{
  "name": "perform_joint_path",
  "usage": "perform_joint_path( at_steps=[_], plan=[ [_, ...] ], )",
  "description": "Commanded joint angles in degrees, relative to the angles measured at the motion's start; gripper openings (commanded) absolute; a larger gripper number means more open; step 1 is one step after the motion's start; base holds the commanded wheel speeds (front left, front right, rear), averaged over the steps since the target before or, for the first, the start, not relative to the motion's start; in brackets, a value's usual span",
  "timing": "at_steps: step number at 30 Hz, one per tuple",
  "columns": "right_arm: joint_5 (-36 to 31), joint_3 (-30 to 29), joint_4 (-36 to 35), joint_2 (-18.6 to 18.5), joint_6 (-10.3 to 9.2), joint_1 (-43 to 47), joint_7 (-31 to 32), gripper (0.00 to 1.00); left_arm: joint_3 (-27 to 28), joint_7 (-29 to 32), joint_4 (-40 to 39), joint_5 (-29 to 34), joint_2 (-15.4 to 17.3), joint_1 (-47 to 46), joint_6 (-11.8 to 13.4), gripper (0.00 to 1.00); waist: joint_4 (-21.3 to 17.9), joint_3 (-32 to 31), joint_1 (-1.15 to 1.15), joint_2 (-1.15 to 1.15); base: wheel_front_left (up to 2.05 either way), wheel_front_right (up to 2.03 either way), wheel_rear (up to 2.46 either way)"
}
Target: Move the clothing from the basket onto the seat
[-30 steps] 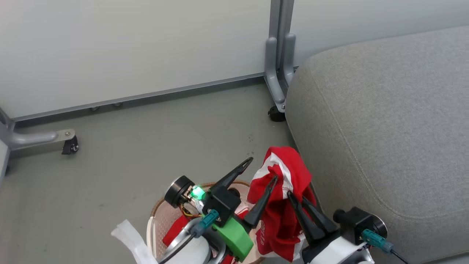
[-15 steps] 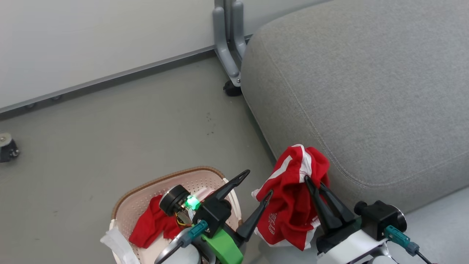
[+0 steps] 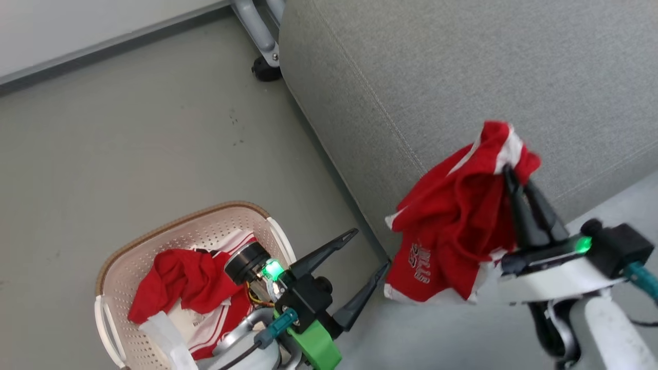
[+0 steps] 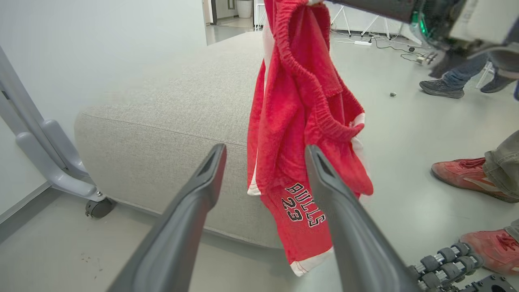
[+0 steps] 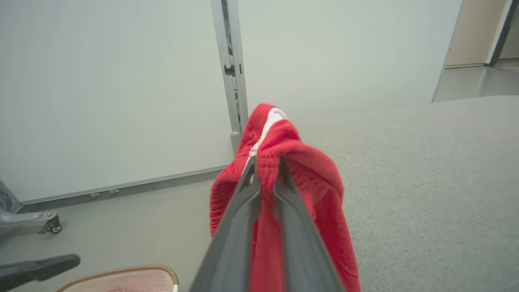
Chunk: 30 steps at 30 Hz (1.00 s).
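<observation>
Shorts (image 3: 452, 221), red with white trim, hang from the right gripper (image 3: 514, 177), whose two fingers are pinched tight on a bunched fold near the waistband; the right wrist view shows the cloth (image 5: 308, 170) squeezed between the nearly closed tips of that gripper (image 5: 266, 162). A second ago this gripper stood close by the left gripper, whose finger overlapped the cloth. Now the two are well apart, and the shorts (image 4: 300, 101) dangle in the air before the seat's (image 4: 162, 121) front side, not resting on it.

The head view has swung since then: the seat (image 3: 437, 61) now takes up the upper right, the wall has almost gone, and the basket (image 3: 169, 223) on the floor (image 3: 128, 128) shows far more of itself. More red and white clothing (image 3: 180, 277) lies crumpled inside it.

The left gripper (image 3: 370, 248) is spread wide and holds nothing, as it did before, just right of the basket's rim.

People's shoes (image 4: 466, 170) stand on the floor beyond the shorts in the left wrist view.
</observation>
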Motion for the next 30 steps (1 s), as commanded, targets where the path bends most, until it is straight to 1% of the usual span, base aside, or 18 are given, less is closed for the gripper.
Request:
perform_joint_path(
  at_steps=[1, 4, 7, 11, 13, 15, 18, 20, 23, 29, 30],
  plan=[
    [0.72, -1.81, -0.27, -1.37, -0.03, -3.31, -0.2, 0.0, -0.23, -0.14, -0.51, 0.82, 1.15, -1.67, -0.12, 1.0, -0.06, 6.25, 0.0, 0.0, 0.0, 0.0, 0.0],
    [2.17, -7.24, 0.25, -4.45, -0.04, -10.77, -0.2, 0.0, -2.36, 0.18, -1.02, 2.31, 2.14, -4.22, -0.35, 1.0, 2.1, 10.42, 0.0, 0.0, 0.0, 0.0, 0.0],
    [3.68, -13.49, 1.02, -8.69, -0.04, -18.48, -0.19, 0.0, -4.58, 1.12, -2.13, 3.15, 3.24, -7.08, -0.42, 1.0, 4.73, 15.01, 0.0, 0.0, 0.0, 0.0, 0.0],
    [5.25, -18.4, 3.1, -15.34, -0.04, -28.37, -0.19, 0.0, -5.61, 2.84, -4.73, 3.46, 4.54, -10.37, -0.48, 1.0, 7.07, 21.4, 0.0, 0.0, 0.0, 0.0, 0.0],
    [6.59, -20.37, 5.32, -18.79, -0.05, -33.27, -0.19, 0.0, -5.33, 3.75, -6.2, 3.55, 5.39, -11.65, -0.48, 1.0, 7.75, 24.36, 0.0, 0.0, 0.0, 0.0, 0.0],
    [7.49, -21.62, 7.58, -21.04, -0.05, -36.73, -0.18, 0.0, -4.99, 4.66, -7.81, 3.83, 6.08, -12.83, -0.48, 1.0, 8.13, 26.94, 0.0, 0.0, 0.0, 0.0, 0.0],
    [8.32, -21.94, 12.41, -22.54, -0.05, -40.77, -0.18, 0.0, -4.34, 5.8, -9.19, 3.56, 7.32, -14.23, -0.49, 1.0, 8.24, 29.99, 0.0, 0.0, 0.0, 0.0, 0.0],
    [8.37, -21.08, 16.96, -22.58, -0.05, -42.46, -0.18, 0.0, -4.26, 6.22, -9.78, 3.98, 7.92, -15.46, -0.5, 1.0, 8.25, 31.55, 0.0, 0.0, 0.0, 0.0, 0.0],
    [7.9, -19.47, 23.84, -21.77, -0.05, -43.97, -0.19, 0.0, -4.52, 6.7, -10.07, 4.13, 8.02, -17.2, -0.5, 1.0, 8.58, 33.31, 0.0, 0.0, 0.0, 0.0, 0.0],
    [8.15, -18.99, 32.74, -18.74, -0.05, -43.86, -0.19, 0.0, -4.79, 6.2, -9.34, 3.77, 7.61, -19.12, -0.49, 1.0, 9.0, 34.33, 0.0, 0.0, 0.0, 0.0, 0.0],
    [7.96, -19.3, 33.55, -18.36, -0.05, -43.63, -0.19, 0.39, -4.8, 6.09, -9.16, 3.69, 7.5, -19.27, -0.42, 1.0, 9.09, 34.2, 0.0, 0.0, 0.0, 0.0, 0.0]
  ],
)
